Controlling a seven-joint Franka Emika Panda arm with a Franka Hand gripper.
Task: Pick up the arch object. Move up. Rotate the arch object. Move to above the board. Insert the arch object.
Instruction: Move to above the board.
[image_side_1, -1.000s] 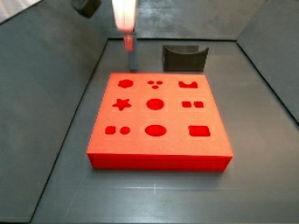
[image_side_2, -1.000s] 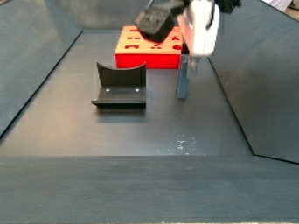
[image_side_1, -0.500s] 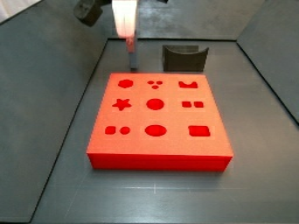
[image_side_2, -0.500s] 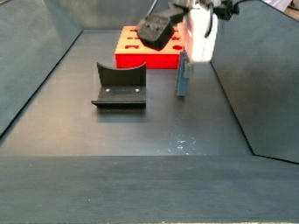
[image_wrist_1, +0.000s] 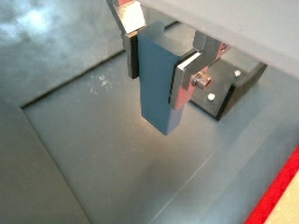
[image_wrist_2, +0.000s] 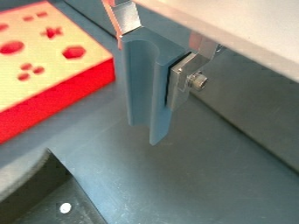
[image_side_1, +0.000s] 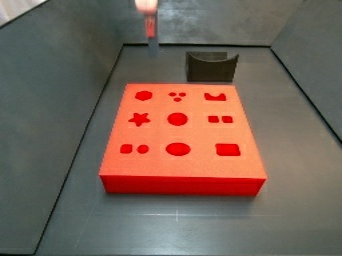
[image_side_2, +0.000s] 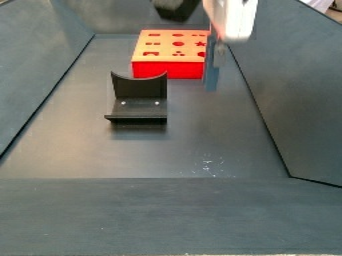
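Note:
The arch object (image_wrist_1: 158, 87) is a pale blue-grey slab, upright and hanging clear of the dark floor. My gripper (image_wrist_1: 158, 58) is shut on its upper part, one silver finger (image_wrist_2: 179, 77) pressed on each flat face. A curved groove runs down the arch object (image_wrist_2: 146, 83) in a wrist view. In both side views the gripper (image_side_1: 147, 16) (image_side_2: 222, 28) is high at the frame's top, with the arch object (image_side_2: 210, 65) below it. The red board (image_side_1: 181, 125) with its shaped cut-outs lies flat, to one side of the held piece.
The dark fixture (image_side_1: 210, 66) (image_side_2: 136, 98) stands on the floor beside the board (image_side_2: 171, 52). Sloping grey walls (image_side_1: 67, 90) enclose the floor on all sides. A wall (image_side_2: 267, 90) is close beside the gripper.
The gripper has risen, carrying the arch object up off the floor. The board and fixture have not moved.

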